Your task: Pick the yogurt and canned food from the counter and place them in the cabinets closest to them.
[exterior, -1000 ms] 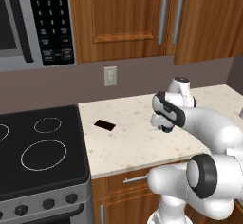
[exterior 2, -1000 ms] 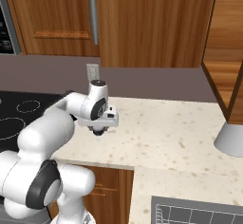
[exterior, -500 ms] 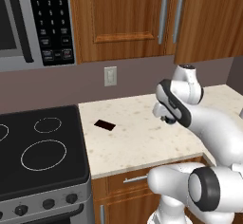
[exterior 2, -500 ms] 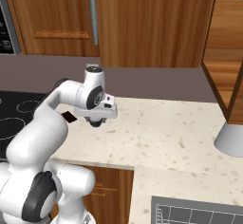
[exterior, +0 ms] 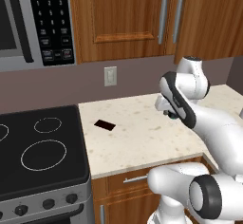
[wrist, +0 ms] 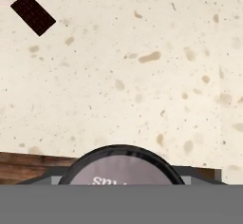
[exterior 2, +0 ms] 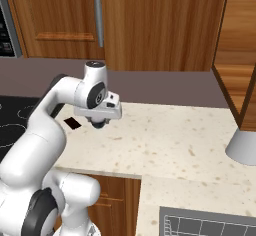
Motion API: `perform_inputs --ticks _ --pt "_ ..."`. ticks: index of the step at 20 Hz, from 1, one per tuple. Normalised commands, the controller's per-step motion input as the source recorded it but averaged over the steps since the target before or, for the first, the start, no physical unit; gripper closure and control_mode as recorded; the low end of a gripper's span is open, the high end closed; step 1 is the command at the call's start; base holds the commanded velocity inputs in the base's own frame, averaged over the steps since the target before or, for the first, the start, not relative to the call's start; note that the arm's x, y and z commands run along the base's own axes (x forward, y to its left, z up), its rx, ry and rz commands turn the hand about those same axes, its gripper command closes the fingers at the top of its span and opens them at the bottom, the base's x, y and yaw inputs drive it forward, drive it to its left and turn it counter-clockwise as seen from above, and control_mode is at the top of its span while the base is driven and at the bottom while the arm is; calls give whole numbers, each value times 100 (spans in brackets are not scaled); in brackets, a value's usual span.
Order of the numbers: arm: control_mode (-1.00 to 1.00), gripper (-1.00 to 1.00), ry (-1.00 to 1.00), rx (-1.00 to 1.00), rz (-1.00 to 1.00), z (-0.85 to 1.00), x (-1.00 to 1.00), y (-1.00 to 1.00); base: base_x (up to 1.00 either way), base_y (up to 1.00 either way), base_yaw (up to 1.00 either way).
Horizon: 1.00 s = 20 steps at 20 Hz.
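A home kitchen: black cooktop (exterior: 40, 147) at nine o'clock, microwave (exterior: 33, 21), wooden wall cabinets (exterior: 123, 19), speckled counter (exterior: 137, 133).

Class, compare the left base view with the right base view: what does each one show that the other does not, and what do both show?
Left base view alone: the white wall outlet and the steel oven knobs.

Right base view alone: the open reddish-brown wooden wall cabinet at right, the round grey object standing below it, and the grey gridded surface at the bottom.

Both: the beige speckled stone counter, the small flat dark rectangle lying on it, the black stovetop, closed wooden doors with steel bar handles, and the white arm.
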Motion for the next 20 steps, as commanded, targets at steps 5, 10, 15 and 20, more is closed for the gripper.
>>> perform_inputs --ticks 5,10,15,20 --pt "-100 100 -4 0 0 11 -8 0 0 0 0" --pt "-100 100 0 0 0 0 0 0 0 0 0" --pt "-100 100 0 0 0 0 0 0 0 0 0" --pt "100 100 0 0 0 0 0 0 0 -2 -5"
